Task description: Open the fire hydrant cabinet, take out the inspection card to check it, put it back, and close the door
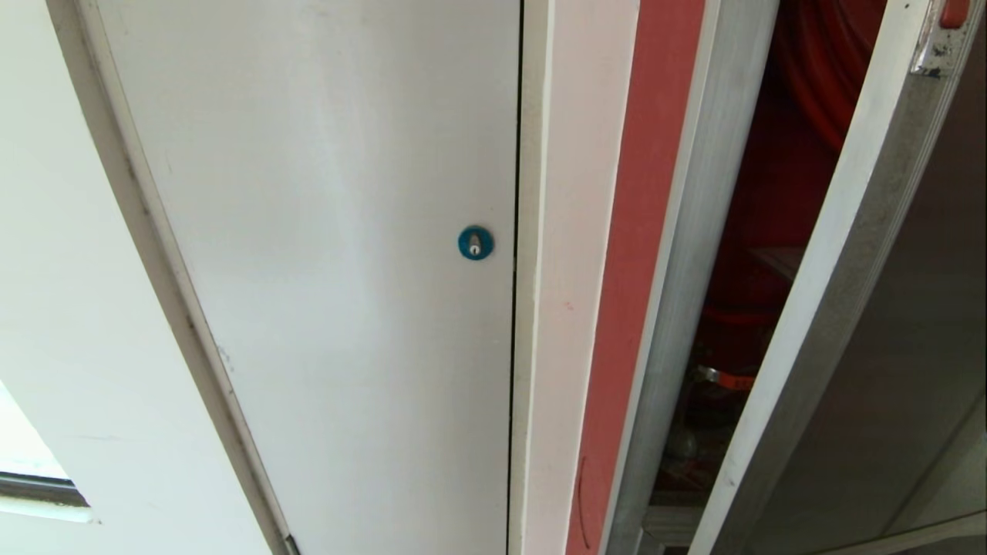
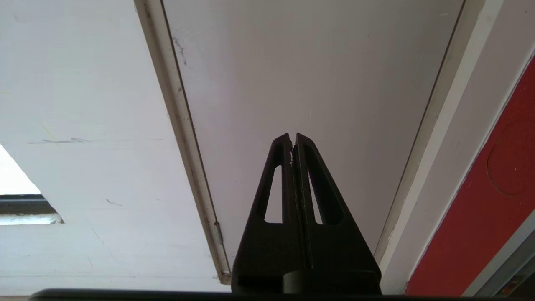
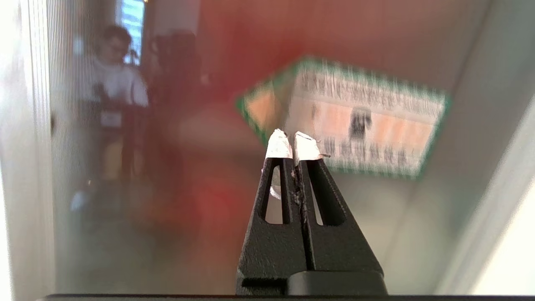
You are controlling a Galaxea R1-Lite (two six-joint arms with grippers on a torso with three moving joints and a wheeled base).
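The fire hydrant cabinet (image 1: 644, 231) stands at the right of the head view, its side red and its frame silver. The door (image 1: 817, 293), dark glass in an aluminium frame with a red latch (image 1: 954, 11), stands ajar. Through the gap I see the red hose reel (image 1: 817, 69) and a valve (image 1: 725, 378). Neither arm shows in the head view. My right gripper (image 3: 294, 142) is shut on nothing, its white-taped tips facing a dark glass panel (image 3: 167, 167). The left gripper (image 2: 292, 136) is shut and points at the white door. The inspection card shows blurred in the right wrist view.
A plain white door (image 1: 324, 231) with a round blue lock (image 1: 475, 243) fills the left of the head view. A blurred green-edged printed label (image 3: 363, 121) shows on the glass by my right fingertips. A person (image 3: 113, 75) is reflected in that glass.
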